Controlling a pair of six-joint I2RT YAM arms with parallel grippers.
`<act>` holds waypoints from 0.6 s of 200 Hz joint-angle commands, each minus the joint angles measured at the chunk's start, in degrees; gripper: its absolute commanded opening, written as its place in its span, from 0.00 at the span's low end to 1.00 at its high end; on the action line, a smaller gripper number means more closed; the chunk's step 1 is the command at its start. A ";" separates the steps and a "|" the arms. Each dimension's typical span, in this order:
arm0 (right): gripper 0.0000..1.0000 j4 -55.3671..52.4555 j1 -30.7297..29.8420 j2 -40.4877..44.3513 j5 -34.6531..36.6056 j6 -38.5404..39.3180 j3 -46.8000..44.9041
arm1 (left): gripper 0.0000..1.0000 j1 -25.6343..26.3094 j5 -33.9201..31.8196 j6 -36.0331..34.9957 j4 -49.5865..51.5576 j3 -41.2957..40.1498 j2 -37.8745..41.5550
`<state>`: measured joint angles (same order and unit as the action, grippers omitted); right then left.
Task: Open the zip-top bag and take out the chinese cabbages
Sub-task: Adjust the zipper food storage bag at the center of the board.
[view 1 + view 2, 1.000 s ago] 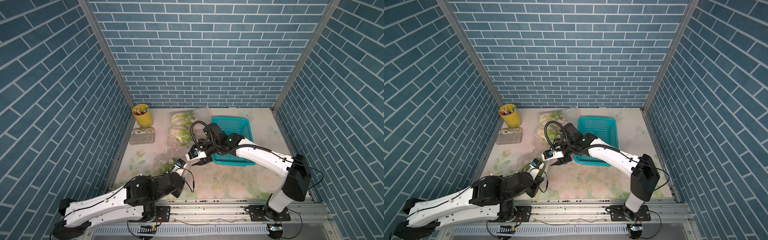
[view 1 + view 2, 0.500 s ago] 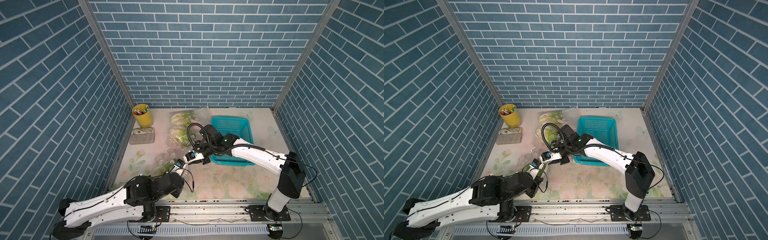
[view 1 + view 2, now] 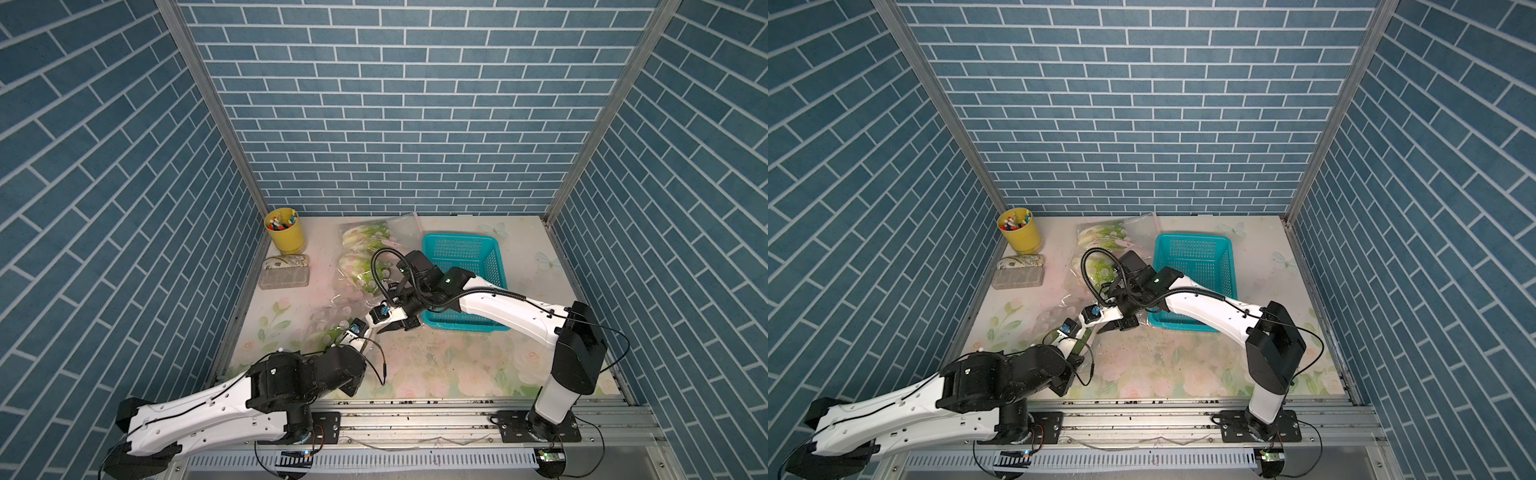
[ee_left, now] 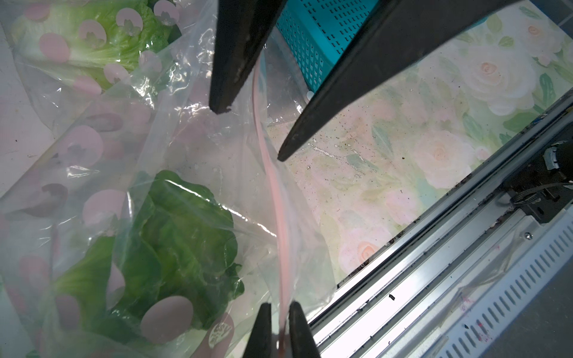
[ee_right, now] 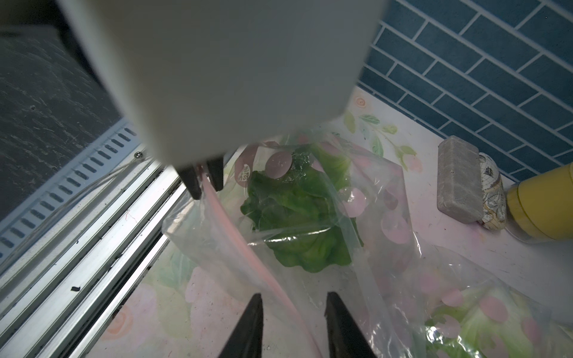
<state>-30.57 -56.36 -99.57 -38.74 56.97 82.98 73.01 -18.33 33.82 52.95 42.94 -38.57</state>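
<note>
In a top view the zip-top bag [image 3: 345, 298] lies as a long clear sheet from the back wall at 12 o'clock toward 7 o'clock. The teal basket [image 3: 495, 261] sits just beside it at 3 o'clock, but from up there glare hides how the hands meet the plastic. The wrist views show it. The left hand [image 4: 279, 314] is pressed together on the bag's pink zip strip [image 4: 273, 192] at the near corner. The right hand [image 5: 294, 297] stands spread, one finger on either side of the same strip, not visibly clamping it. The chinese cabbages [image 4: 186, 235] are inside the plastic: a deep-green head by the left hand, paler heads [image 3: 360, 266] toward 12 o'clock. The front rail [image 4: 403, 279] runs close beside the pinched corner, and bare table [image 3: 457, 365] lies open toward 4 o'clock.
</note>
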 commanded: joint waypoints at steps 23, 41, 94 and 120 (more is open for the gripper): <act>0.13 -3.10 -0.77 -0.78 -1.07 1.65 0.64 | 0.00 -0.20 -1.84 -0.70 -1.09 1.56 1.11; 0.01 -4.14 -0.77 -0.93 -0.90 1.33 0.92 | 0.00 -0.21 -2.32 -0.69 -1.09 1.45 1.62; 0.00 3.32 -0.74 1.37 3.48 -6.25 -3.74 | 0.97 -0.24 -7.82 1.01 1.23 2.15 5.49; 0.00 9.69 -0.55 3.42 7.06 -12.99 -6.96 | 1.00 -0.19 -11.54 1.18 2.31 2.23 10.49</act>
<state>-27.31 -56.73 -99.31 -35.18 51.62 78.65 73.01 -24.32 34.33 53.10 43.75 -32.05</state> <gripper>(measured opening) 0.054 0.939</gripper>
